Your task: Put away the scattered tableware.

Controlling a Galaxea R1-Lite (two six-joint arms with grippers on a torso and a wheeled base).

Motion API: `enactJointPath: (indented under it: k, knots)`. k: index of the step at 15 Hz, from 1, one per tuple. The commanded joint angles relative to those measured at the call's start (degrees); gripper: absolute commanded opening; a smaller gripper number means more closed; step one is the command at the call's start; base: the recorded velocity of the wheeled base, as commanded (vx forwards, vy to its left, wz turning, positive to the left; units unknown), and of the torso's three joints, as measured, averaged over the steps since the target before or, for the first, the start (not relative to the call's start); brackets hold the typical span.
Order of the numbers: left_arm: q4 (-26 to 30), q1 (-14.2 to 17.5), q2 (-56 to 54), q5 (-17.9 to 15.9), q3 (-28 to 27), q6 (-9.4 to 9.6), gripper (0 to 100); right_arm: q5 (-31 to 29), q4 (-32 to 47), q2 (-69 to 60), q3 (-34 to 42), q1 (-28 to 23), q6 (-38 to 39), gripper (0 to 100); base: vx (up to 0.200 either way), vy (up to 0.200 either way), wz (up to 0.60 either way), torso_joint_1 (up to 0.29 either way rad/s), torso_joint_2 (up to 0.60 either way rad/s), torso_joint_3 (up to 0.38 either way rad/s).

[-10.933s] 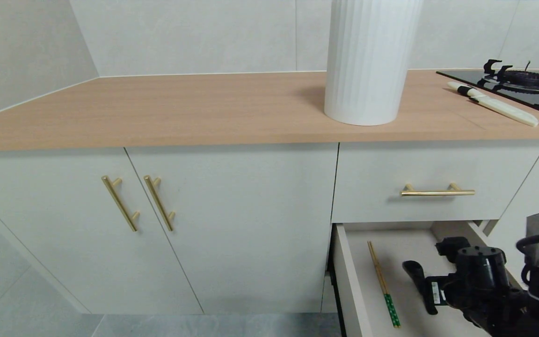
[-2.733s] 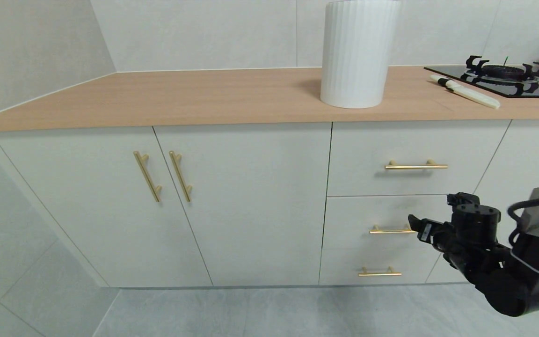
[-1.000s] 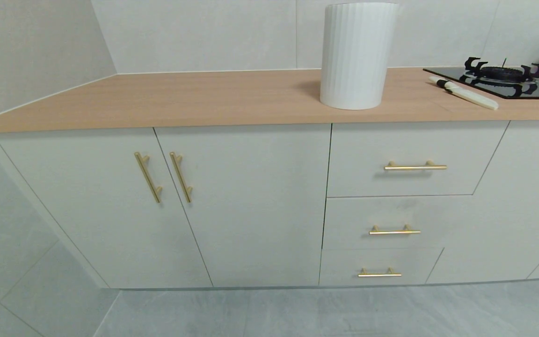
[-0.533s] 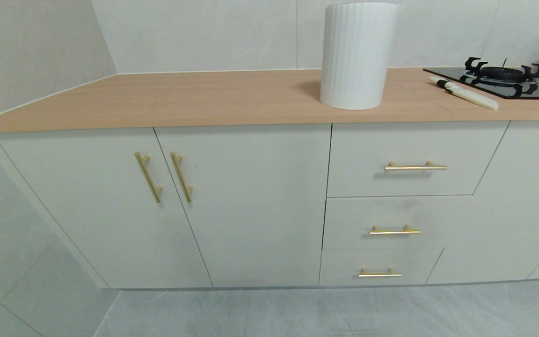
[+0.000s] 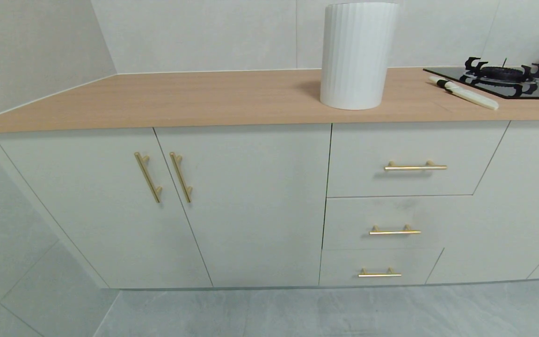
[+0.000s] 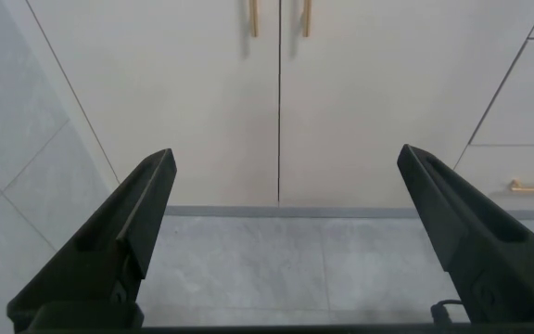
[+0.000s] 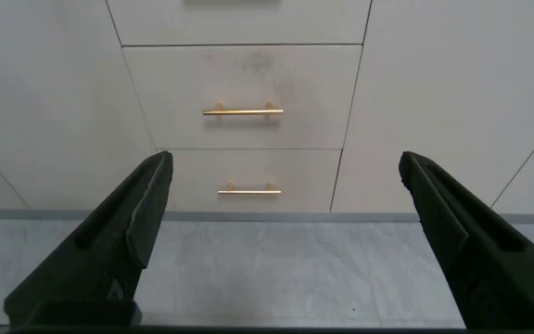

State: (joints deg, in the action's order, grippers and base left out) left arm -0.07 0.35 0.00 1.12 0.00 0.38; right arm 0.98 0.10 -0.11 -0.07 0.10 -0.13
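The knife (image 5: 464, 92) lies flat on the table (image 5: 194, 98), its tip near the front edge and its handle just beside the stove (image 5: 503, 77), well apart from the white ribbed jar (image 5: 357, 56). The three drawers (image 5: 393, 220) below sit shut and flush, as do the two doors (image 5: 166, 206). The left jaws stand wide, holding nothing, high over the floor (image 6: 248, 269) and facing the doors. The right jaws, equally wide and holding nothing, face the two lower drawers with floor between.

The stove (image 5: 522, 86) runs off the head view's right edge.
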Motion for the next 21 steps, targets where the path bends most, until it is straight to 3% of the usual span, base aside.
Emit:
enactJointPath:
  k: [1, 4, 21]
  knots:
    - [-0.01, 0.00, 0.00, 0.02, 0.00, -0.11, 100, -0.01, 0.08, 0.11, -0.01, -0.01, -0.04, 100, 0.000, 0.000, 0.00, 0.000, 0.00, 0.000]
    - [-0.01, 0.00, 0.00, 0.02, 0.00, -0.20, 100, -0.01, 0.08, 0.11, -0.01, -0.01, -0.13, 100, 0.000, 0.000, 0.00, 0.000, 0.00, 0.000]
    - [-0.01, 0.00, 0.00, -0.07, 0.00, -0.20, 100, -0.01, 0.08, 0.20, -0.01, -0.01, -0.04, 100, 0.200, 0.000, 0.00, 0.004, 0.00, 0.003]
